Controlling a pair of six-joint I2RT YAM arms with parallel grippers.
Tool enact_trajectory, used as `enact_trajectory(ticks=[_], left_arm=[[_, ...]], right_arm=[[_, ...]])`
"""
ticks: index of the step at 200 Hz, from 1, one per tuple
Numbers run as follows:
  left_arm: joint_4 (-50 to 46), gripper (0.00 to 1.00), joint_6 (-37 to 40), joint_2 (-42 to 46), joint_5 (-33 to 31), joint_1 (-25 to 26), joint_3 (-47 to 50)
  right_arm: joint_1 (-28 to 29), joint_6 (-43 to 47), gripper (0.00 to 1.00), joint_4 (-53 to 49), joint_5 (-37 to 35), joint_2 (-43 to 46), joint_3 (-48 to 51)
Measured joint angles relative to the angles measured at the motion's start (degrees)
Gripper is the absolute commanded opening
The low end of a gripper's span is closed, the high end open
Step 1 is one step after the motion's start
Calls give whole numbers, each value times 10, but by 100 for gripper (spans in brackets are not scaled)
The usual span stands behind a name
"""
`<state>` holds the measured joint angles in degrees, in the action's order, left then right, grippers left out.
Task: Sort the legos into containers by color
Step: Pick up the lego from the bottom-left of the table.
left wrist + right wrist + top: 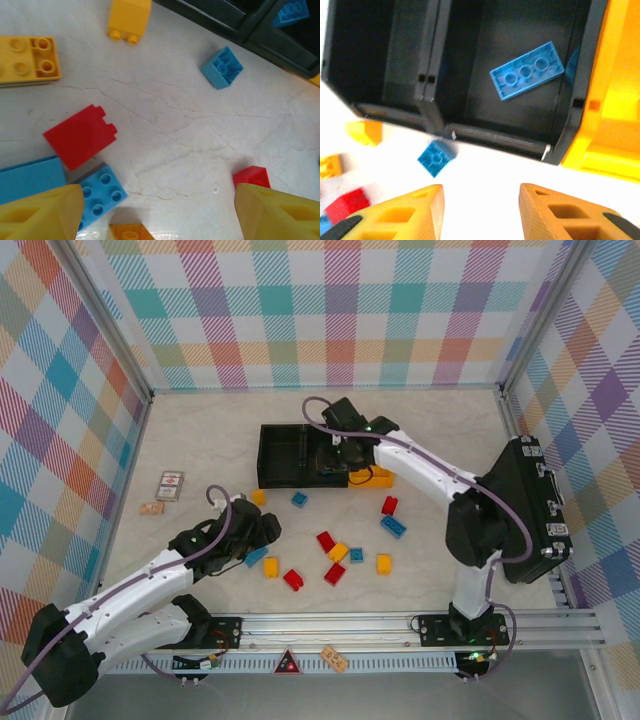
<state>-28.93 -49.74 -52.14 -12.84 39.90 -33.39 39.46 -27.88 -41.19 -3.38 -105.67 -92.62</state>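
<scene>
From above, the left gripper (pixel 258 540) hangs low over the near-left edge of a scatter of small studded plastic bricks. Its jaws are spread and empty, placed, I judge, to come down on a brick there. The right gripper (pixel 335 455) reaches out over the row of three joined open plastic bins (pixel 270 455), two black and one yellow, which stands on the far side of the scatter. Loose on the pale marbled table (pixel 200 440) I count twelve bricks: four red, four blue, four yellow. A flat red-and-white printed card (pixel 170 485) lies apart at the left and a large black latched case (pixel 530 510) stands at the right, both outside the sorting. In the left wrist view the yellow fingers (pixel 40 212) stand wide apart with nothing between them. On the table below are two red bricks, three blue and three yellow, with an oblong blue brick (pixel 102 192) just beside one finger. In the right wrist view the fingers (pixel 415 210) are partly apart and hold nothing, just short of the middle black bin (pixel 495 137). One oblong blue brick (pixel 526 70) lies alone on its floor, so this seems the blue bin. The left black bin (pixel 370 50) looks empty, and the yellow bin (pixel 615 100) probably awaits yellow. Before the bins lie one blue, two yellow and one red.
</scene>
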Motion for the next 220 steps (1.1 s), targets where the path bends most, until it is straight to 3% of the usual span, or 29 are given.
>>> enact_trajectory(ticks=[47,116,220], left_arm=[[-98,80,-17,-2,-47,-61,-30],[-165,81,12,-35,-52,-214,-32],[-80,73,59,-182,-26,-276,-10]], right_arm=[[13,1,45,59,55,69,115],[50,-4,49,155,136,181,280],[69,-36,49,204,162,201,351]])
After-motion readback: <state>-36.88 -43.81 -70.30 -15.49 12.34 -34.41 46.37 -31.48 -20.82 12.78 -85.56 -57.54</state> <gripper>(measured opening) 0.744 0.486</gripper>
